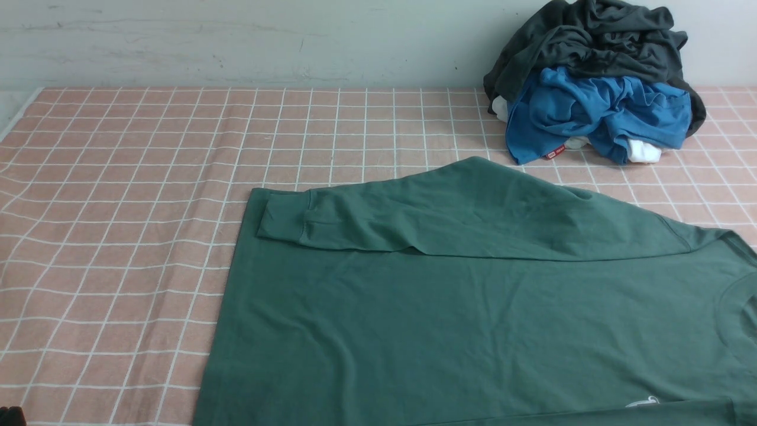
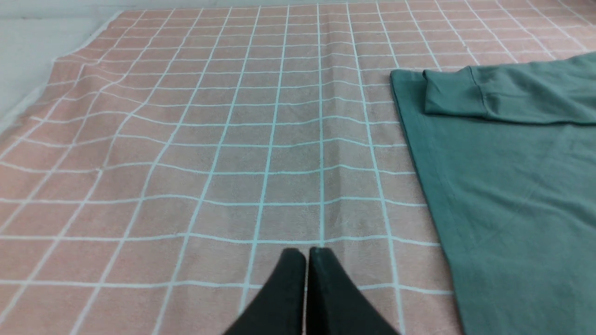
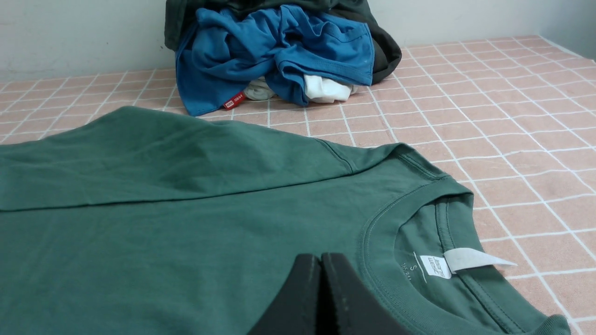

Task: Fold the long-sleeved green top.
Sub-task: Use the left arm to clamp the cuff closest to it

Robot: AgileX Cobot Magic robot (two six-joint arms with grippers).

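The green long-sleeved top (image 1: 473, 307), soft matte jersey with ribbed collar and cuff, lies flat with one sleeve folded across its body. The right gripper (image 3: 321, 257), jaws pressed together and empty, hangs over it by the collar, while the left gripper (image 2: 307, 251), likewise closed and empty, is over bare cloth beside the hem. Underneath lies a rumpled pink cloth (image 1: 118, 207) with a white grid, against a pale wall (image 1: 236, 41).

Saw top (image 1: 473, 331) flat on cloth (image 1: 118, 236), centre-right, collar (image 1: 733, 307) at my R. Far sleeve (image 1: 473, 213) lay folded over body, cuff (image 1: 284, 220) twd L. Behind top, far R by wall (image 1: 236, 41), sat clothes pile (image 1: 591, 89).
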